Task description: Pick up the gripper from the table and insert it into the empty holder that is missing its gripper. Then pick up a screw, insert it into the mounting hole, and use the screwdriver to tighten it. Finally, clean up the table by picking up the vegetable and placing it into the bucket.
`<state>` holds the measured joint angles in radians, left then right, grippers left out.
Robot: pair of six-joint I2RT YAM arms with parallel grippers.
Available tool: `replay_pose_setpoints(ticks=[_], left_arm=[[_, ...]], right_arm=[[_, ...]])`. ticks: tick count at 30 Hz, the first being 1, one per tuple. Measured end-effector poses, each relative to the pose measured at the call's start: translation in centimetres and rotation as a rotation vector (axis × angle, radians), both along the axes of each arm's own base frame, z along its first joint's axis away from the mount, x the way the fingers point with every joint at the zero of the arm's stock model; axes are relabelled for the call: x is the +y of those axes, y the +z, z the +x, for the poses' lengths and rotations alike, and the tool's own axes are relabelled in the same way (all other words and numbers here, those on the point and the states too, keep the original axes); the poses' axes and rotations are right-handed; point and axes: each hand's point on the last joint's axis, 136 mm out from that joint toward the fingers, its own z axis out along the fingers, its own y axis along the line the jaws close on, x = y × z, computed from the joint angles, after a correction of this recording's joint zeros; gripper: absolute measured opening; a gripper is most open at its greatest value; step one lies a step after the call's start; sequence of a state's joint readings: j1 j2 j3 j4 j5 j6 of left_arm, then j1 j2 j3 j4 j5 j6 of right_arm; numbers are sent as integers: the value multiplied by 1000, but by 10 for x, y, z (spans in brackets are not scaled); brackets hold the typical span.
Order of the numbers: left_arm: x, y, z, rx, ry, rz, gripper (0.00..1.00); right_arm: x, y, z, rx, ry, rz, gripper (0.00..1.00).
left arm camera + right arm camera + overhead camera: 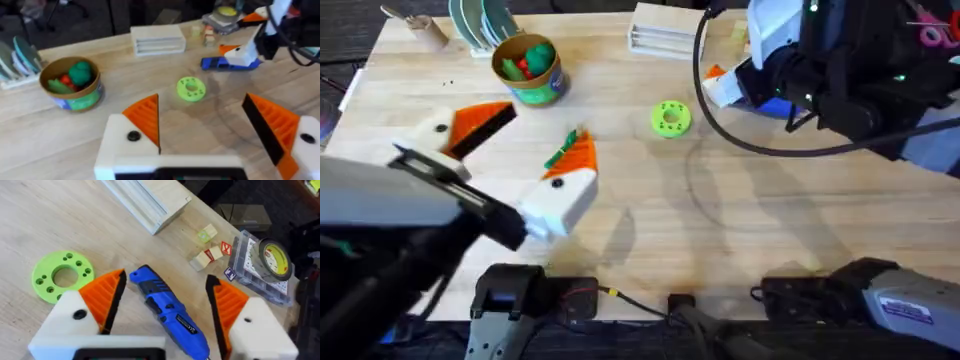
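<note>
— Where is the bucket (529, 68) seen?
— It is stood upright toward the far left of the desk (650, 230), and green and red toy pieces are held inside it. A slim green vegetable (560, 153) is seen just beside the left gripper (528, 150), touching or almost touching one orange pad; which cannot be told.

— How is the left gripper set?
— Its fingers (142, 117) are spread wide apart, and nothing is held between them. A bright-green disc (191, 89) with holes is seen on the desk beyond them.

— And the screwdriver (170, 316)?
— It is laid flat on the desk at the far right, between the parted fingers of the right gripper (162, 297); neither pad is seen touching it. The green disc lies just beside that gripper.

— What else is noted?
— A white slatted box (665, 30) is set at the far edge.
</note>
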<state>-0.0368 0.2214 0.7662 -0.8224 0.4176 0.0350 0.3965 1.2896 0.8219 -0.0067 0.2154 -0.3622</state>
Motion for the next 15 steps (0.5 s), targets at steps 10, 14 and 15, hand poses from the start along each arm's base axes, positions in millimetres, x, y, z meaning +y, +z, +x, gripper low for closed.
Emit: replay_pose_setpoints(ticks=[10, 14, 15], left_arm=[[47, -26, 27, 414, 240, 190, 993], [56, -45, 43, 519, 277, 239, 993], [58, -49, 46, 544, 284, 250, 993]], right_arm=[[0, 0, 0, 0, 0, 0, 992], [0, 0, 0, 1, 0, -1, 992], [0, 0, 0, 1, 0, 0, 993]])
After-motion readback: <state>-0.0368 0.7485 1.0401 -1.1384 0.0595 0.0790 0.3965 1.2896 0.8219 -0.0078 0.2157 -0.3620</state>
